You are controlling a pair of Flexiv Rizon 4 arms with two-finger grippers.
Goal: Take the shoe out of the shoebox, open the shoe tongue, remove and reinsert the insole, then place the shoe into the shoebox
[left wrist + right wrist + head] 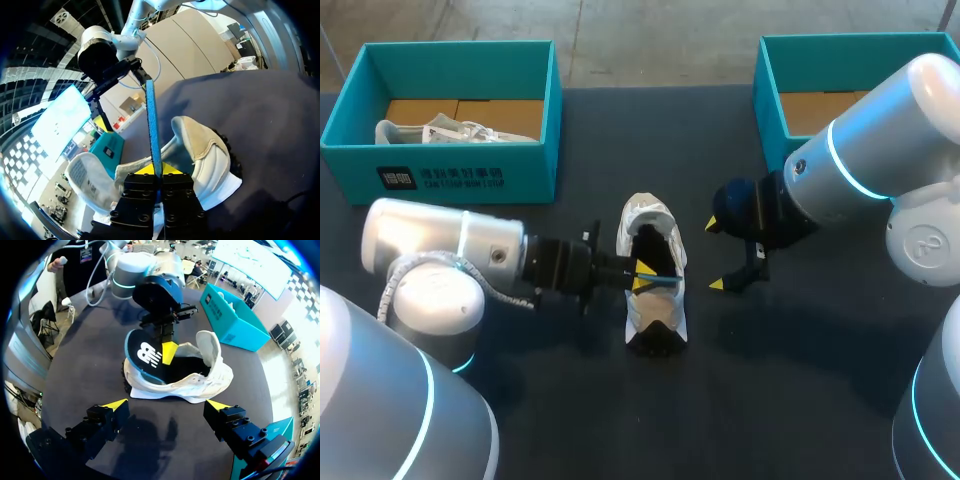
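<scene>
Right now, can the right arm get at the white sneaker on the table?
Likely yes. The right arm, jaws open, sits beside the white sneaker, bare dark table between. The left arm pinches the black insole from the opposite side, leaving this side free.

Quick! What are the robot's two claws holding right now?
Left gripper: shut on the flat black insole with a blue edge, partly in the white sneaker.
Right gripper: open, holding nothing.
</scene>
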